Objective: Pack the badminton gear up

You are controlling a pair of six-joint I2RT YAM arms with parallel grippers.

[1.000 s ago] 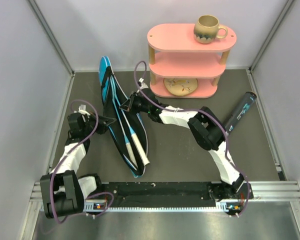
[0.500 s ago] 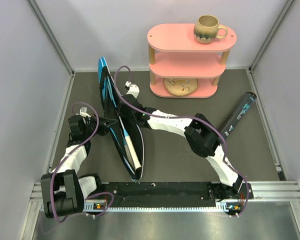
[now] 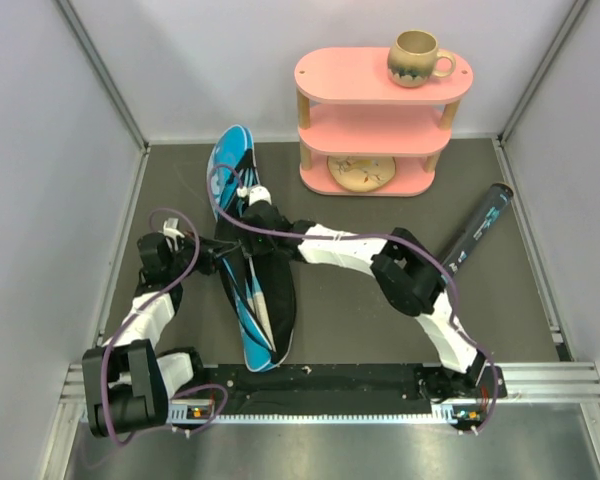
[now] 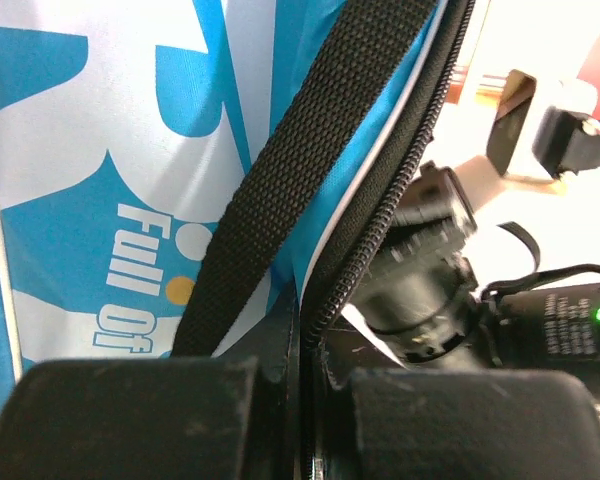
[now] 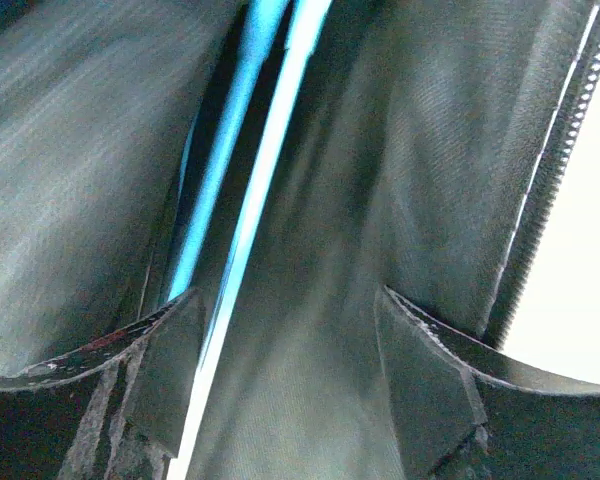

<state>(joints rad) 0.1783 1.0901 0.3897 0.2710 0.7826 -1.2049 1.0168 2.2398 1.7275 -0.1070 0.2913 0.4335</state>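
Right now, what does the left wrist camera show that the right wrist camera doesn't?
Left wrist only: the cover's blue printed outside, its black strap, the right arm beyond, and the left gripper shut on the cover's edge. Right wrist only: the cover's dark inside, what look like two blue racket shafts in it, and the open right gripper. Both: the cover and its zipper.

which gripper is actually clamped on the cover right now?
The left gripper: it is shut on the zipper edge of the blue cover. The right gripper has its jaws apart, inside the cover.
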